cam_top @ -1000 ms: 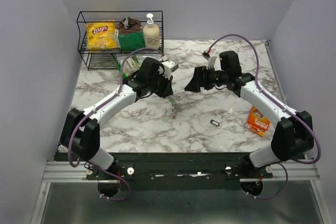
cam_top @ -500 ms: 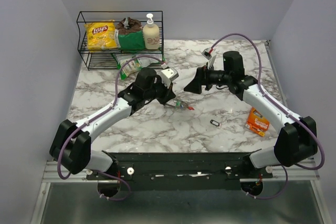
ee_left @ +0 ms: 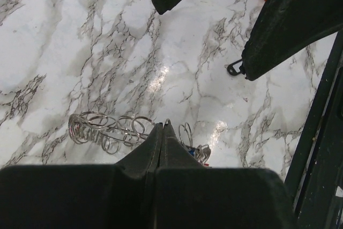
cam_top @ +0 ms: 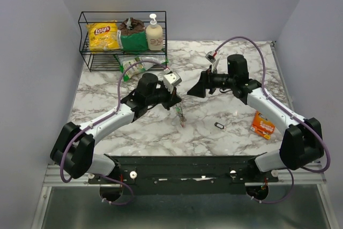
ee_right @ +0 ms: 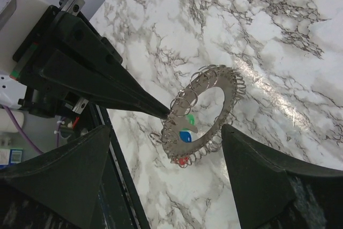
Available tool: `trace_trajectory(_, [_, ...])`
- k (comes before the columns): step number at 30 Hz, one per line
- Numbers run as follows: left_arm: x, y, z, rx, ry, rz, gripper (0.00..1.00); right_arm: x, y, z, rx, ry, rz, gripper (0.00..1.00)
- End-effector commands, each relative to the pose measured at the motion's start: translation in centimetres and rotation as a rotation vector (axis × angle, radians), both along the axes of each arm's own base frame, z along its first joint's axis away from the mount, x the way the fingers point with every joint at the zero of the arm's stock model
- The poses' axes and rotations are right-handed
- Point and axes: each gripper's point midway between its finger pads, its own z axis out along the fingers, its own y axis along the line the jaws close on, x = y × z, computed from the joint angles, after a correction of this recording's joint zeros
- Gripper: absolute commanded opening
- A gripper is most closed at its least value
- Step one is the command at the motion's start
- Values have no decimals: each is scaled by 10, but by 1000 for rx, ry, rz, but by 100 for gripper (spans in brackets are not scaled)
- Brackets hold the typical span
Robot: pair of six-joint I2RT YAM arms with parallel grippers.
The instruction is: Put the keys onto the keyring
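Observation:
The keyring [ee_right: 225,87] is a flat metal hoop edged with several small split rings. It hangs from my left gripper [cam_top: 177,101], which is shut on its rim, just above the table. Green [ee_right: 188,117], blue [ee_right: 185,136] and red [ee_right: 183,160] key heads hang at its lower part. In the left wrist view the closed tips [ee_left: 162,125] hide most of the hoop; split rings [ee_left: 107,130] and the keys [ee_left: 202,154] show either side. My right gripper [cam_top: 194,88] is open and empty, just right of the keyring; its wrist view looks between its spread fingers [ee_right: 80,175] at the hoop.
A small black clip [cam_top: 220,125] lies on the marble right of the keyring, also in the left wrist view [ee_left: 234,68]. A flat orange packet [cam_top: 263,123] lies by the right arm. A wire basket [cam_top: 86,41] with chips, a green pack and a bottle stands at the back left.
The left gripper has swung the keyring from sticking out sideways half a second ago to hanging down now. The left arm has barely moved. The right gripper has barely moved.

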Motion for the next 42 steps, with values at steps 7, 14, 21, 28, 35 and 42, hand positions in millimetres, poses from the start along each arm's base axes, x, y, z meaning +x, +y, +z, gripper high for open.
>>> trace_trajectory(7, [-4,0,-4,-99,-60,18,0,-5,10,-16,49,14,60,90])
trace_trajectory(14, [-6,0,-4,-147,-97,17,0,-10,13,-13,79,-13,99,90])
trace_trajectory(21, [-7,-6,-2,-198,-98,5,0,-17,17,-10,123,-15,144,86])
trace_trajectory(28, [-10,-6,-2,-253,-108,5,0,-21,19,-9,183,-12,146,78])
trace_trajectory(35, [-14,-7,2,-310,-120,3,0,-24,20,-19,200,24,146,60])
trace_trajectory(42, [-15,-10,1,-325,-115,-9,0,-28,21,-29,207,45,160,57])
